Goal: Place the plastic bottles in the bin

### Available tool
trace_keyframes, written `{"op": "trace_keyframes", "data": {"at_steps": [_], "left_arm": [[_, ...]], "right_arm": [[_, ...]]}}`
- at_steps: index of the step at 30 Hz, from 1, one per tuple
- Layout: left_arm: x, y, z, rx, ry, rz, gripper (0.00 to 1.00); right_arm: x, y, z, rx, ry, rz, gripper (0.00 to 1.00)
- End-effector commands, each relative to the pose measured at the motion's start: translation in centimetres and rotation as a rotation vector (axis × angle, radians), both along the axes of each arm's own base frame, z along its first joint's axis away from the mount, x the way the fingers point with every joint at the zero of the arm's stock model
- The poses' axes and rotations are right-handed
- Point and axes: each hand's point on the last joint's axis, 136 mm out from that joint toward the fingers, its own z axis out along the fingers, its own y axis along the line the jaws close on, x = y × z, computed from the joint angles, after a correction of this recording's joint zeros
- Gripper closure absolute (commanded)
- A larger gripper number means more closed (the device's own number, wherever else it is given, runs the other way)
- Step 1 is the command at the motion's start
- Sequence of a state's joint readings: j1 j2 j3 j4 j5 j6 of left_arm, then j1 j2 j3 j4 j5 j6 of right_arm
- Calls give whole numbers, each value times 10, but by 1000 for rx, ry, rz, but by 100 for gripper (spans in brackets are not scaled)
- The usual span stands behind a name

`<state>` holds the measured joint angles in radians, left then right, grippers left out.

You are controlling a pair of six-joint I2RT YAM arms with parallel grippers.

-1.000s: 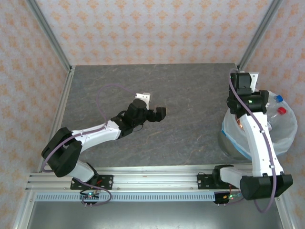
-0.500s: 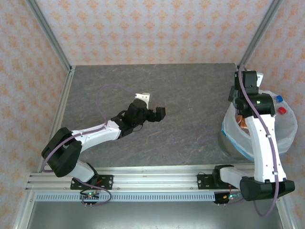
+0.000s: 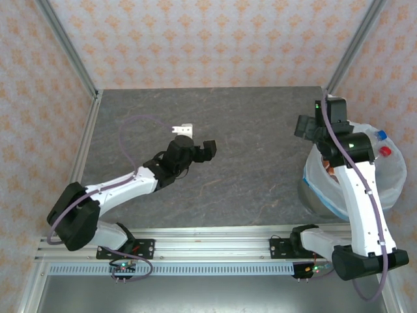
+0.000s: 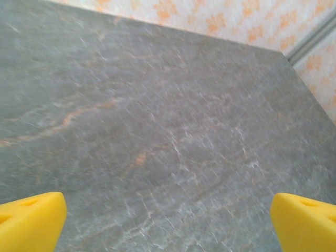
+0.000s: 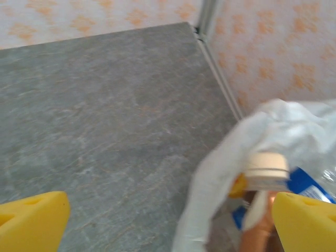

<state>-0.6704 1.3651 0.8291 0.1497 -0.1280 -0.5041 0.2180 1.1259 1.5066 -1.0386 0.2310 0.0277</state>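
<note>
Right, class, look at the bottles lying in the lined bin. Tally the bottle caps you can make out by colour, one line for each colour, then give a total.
Blue cap: 1
Red cap: 1
Cream-white cap: 1
Total: 3 caps in view; others may be hidden.

the right arm (image 3: 362, 195) hides much of the bin (image 3: 396, 186); a white-capped bottle (image 5: 266, 171) is blurred and cut off below
</note>
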Motion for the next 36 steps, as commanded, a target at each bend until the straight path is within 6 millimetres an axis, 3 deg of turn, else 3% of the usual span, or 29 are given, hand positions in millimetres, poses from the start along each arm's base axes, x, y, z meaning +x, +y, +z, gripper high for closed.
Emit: {"op": "trace_keyframes", "data": {"at_steps": [1, 4, 8, 14, 17, 22, 32, 36], "left_arm": [[-1, 41, 11, 72, -30, 145, 0], [-3, 74, 20, 124, -54, 242, 0], [-9, 129, 28, 211, -54, 406, 0], [-27, 215, 29, 376, -34, 673, 0], [-34, 245, 16, 392, -3, 750, 0], [-30, 273, -10, 462, 65, 802, 0], [11, 280, -40, 496, 79, 715, 0], [12, 287, -74, 511, 121, 686, 0]], "right_arm": [[20, 28, 20, -25, -74, 95, 1], [40, 64, 13, -30, -77, 212, 1], [60, 111, -12, 1, -71, 370, 1], [83, 146, -66, 70, -101, 471, 1], [89, 143, -97, 45, -112, 448, 1], [93, 126, -145, -9, -79, 410, 1], [93, 78, -218, 18, -23, 279, 1], [91, 59, -230, -20, 12, 243, 1]]}}
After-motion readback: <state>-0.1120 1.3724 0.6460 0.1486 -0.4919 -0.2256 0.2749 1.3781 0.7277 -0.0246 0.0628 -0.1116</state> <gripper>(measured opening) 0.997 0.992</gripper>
